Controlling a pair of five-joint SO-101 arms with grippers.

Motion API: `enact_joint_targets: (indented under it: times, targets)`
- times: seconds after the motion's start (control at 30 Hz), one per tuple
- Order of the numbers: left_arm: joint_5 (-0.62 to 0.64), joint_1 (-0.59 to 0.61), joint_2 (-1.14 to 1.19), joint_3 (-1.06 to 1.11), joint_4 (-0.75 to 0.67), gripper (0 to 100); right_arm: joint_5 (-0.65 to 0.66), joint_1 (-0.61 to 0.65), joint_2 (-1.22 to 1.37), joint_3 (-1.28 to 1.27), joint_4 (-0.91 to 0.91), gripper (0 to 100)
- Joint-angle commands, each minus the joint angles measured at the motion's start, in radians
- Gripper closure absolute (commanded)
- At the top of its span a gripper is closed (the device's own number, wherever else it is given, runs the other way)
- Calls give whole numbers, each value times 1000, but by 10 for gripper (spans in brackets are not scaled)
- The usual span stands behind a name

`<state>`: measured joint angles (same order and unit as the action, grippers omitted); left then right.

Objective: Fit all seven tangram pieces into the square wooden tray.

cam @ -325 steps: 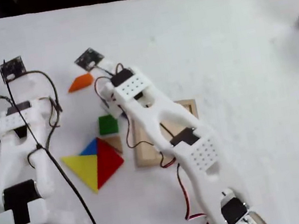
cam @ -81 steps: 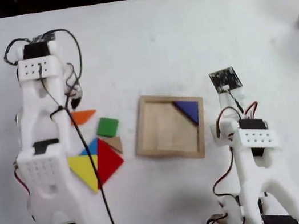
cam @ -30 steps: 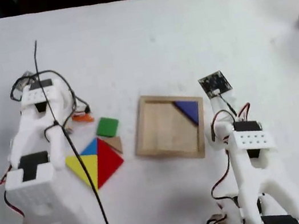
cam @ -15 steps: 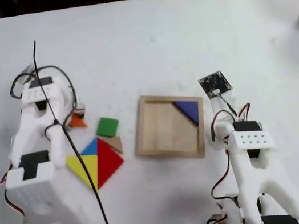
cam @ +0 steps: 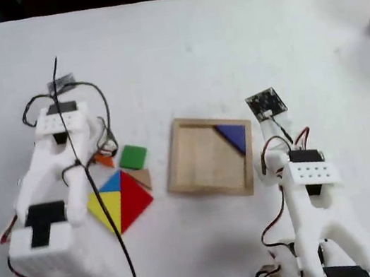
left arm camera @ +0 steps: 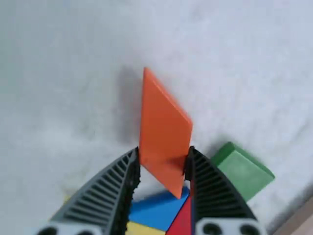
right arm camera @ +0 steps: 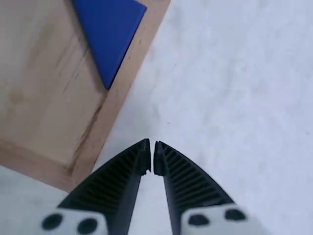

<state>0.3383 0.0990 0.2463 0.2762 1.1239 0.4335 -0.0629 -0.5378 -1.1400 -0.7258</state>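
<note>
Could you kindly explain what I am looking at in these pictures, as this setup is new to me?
These are two small white robot arms at a table. The overhead picture comes from a fixed camera. The other two come from cameras on each arm's wrist, looking along its jaws. The left arm has its jaws shut on an orange piece, near a green square, a red triangle and a yellow triangle. The right arm has its jaws shut on nothing, beside the wooden tray, which holds one dark blue triangle.
</note>
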Motion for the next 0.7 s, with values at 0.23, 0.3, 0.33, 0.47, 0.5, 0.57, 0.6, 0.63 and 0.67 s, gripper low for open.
enact_joint_targets:
  times: [0.23, 0.3, 0.33, 0.47, 0.5, 0.57, 0.6, 0.63, 0.67]
  targets:
    - [-140, -21, -209, 157, -167, 758, 14, 4, -28, 6, -1, 978]
    - [-141, -16, -209, 155, -170, 762, 14, 5, -30, 6, -7, 978]
    - [-141, -15, -209, 155, -175, 762, 14, 4, -30, 6, -7, 978]
    - [-140, -13, -209, 155, -227, 760, 14, 4, -30, 6, -12, 978]
    - [-141, -7, -208, 153, -241, 760, 14, 4, -30, 6, -13, 978]
    - [-141, 7, -206, 153, -262, 759, 14, 4, -30, 6, -13, 978]
    - [-143, 10, -206, 153, -267, 759, 14, 4, -30, 6, -13, 978]
    - [-143, 13, -205, 153, -265, 759, 14, 4, -30, 6, -13, 978]
    - [-143, 15, -205, 155, -261, 759, 14, 4, -30, 6, -13, 978]
